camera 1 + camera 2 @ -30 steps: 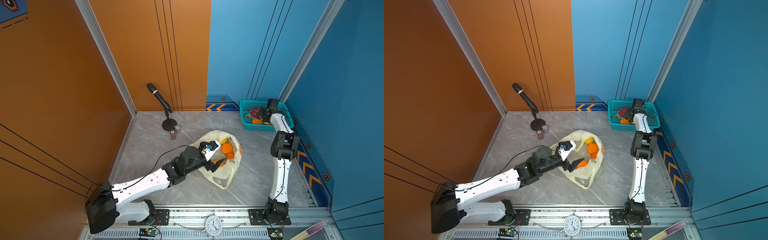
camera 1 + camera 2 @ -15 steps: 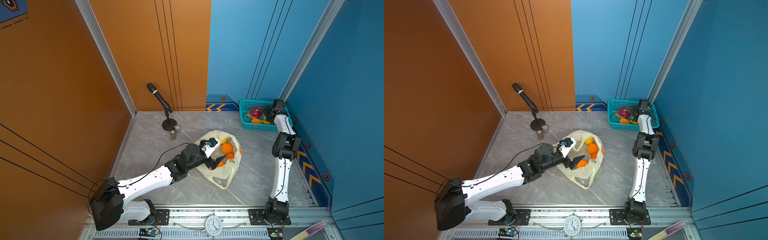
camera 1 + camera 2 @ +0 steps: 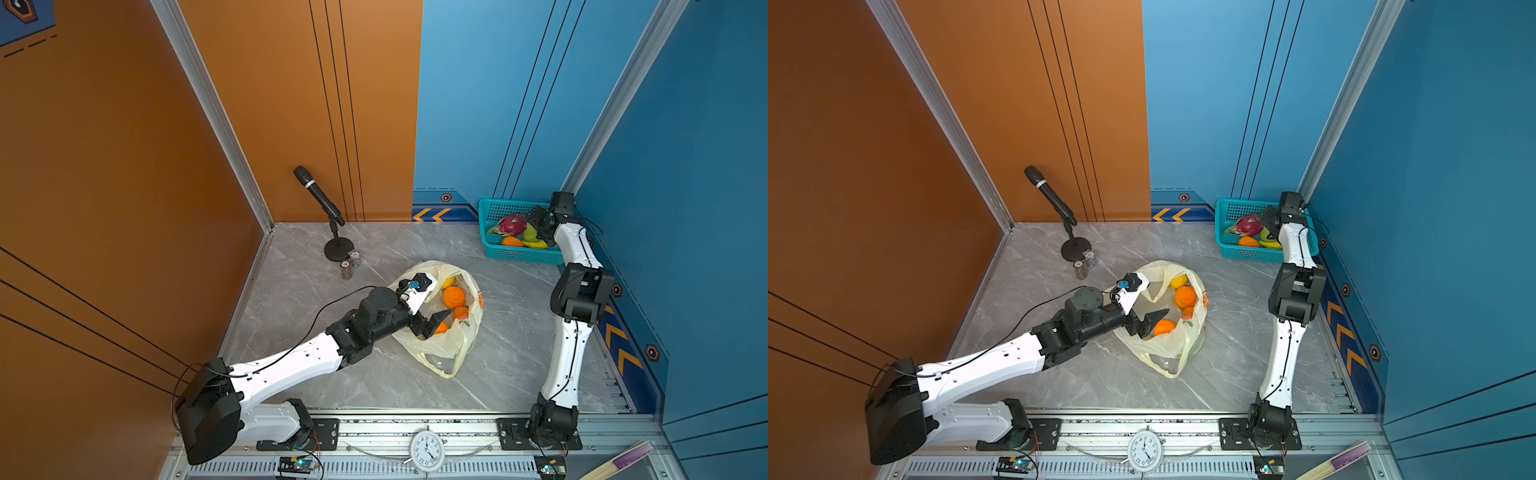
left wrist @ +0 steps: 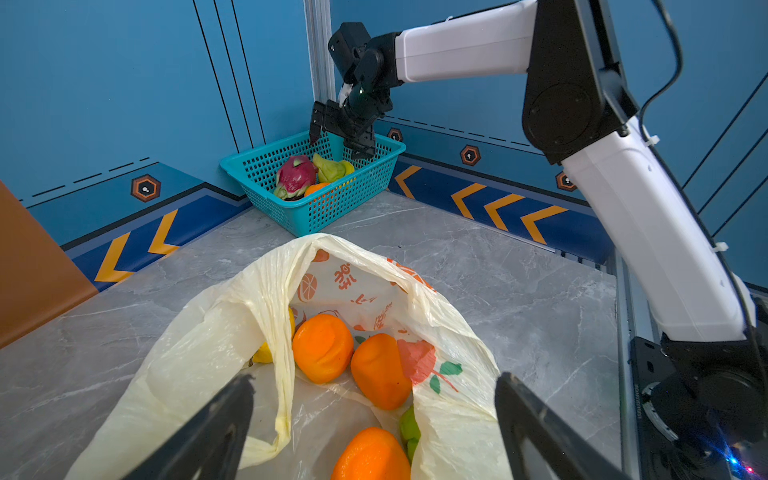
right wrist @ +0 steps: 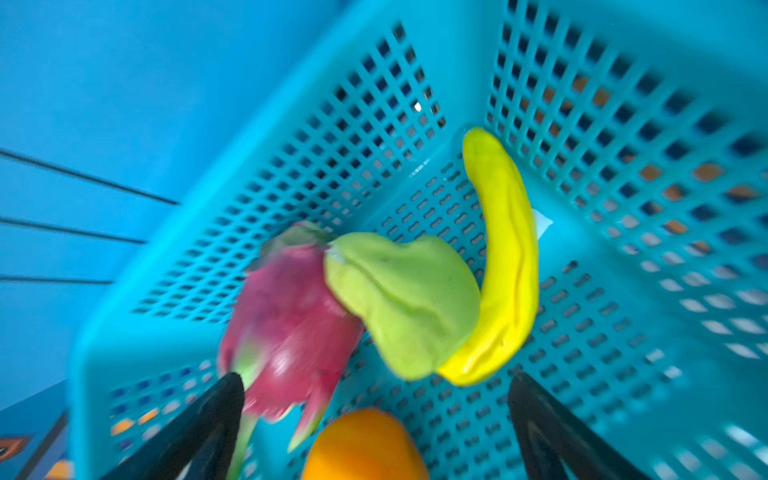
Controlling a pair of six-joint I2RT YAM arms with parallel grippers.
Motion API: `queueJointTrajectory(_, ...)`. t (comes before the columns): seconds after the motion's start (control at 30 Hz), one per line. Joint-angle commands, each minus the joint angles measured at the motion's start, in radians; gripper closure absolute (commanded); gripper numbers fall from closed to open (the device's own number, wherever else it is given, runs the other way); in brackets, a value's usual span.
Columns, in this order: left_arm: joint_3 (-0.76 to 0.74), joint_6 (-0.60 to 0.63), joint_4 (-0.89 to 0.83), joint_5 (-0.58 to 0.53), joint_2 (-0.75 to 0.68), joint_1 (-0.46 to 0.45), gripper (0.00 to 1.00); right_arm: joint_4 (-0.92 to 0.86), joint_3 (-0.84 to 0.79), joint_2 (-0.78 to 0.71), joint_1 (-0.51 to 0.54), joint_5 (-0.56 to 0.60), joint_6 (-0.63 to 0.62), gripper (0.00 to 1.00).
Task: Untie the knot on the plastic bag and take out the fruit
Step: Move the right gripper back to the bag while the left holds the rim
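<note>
Fruit removal stage: plastic bag [image 4: 199,353] open on desk [image 3: 374,257]. Left hand [image 4: 374,377] released, empty, over oranges [image 4: 322,347]; next, close on one. Right hand [image 5: 376,375] released above basket [image 5: 623,124].

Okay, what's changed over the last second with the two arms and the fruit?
The right hand opened wide, letting go of the green fruit into the basket, and shifted toward the side wall. The left hand barely moved, open at the plastic bag's mouth. Bag, oranges and basket stayed put.
</note>
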Motion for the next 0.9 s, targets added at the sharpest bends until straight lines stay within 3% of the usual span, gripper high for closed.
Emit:
queueJointTrajectory(0.0, -0.006, -0.037, -0.035, 0.018, -0.034, -0.003, 0.08, -0.007, -0.084, -0.163, 0.024, 0.023, -0.052, 0.0)
queueJointTrajectory(0.27, -0.019, -0.1, -0.108, -0.026, -0.077, -0.035, 0.09, 0.078, -0.433, -0.579, 0.093, -0.008, -0.101, 0.0)
queueJointTrajectory(0.53, -0.019, -0.221, -0.21, -0.076, -0.082, -0.053, 0.11, 0.125, -0.887, -1.017, 0.224, -0.072, -0.132, 0.0)
queueJointTrajectory(0.7, -0.009, -0.254, -0.227, -0.073, -0.043, -0.063, 0.13, 0.072, -1.054, -1.213, 0.324, -0.098, -0.128, 0.0)
queueJointTrajectory(0.87, 0.033, -0.279, -0.256, -0.085, 0.031, -0.063, 0.21, 0.012, -1.185, -1.352, 0.435, -0.111, -0.108, 0.0)
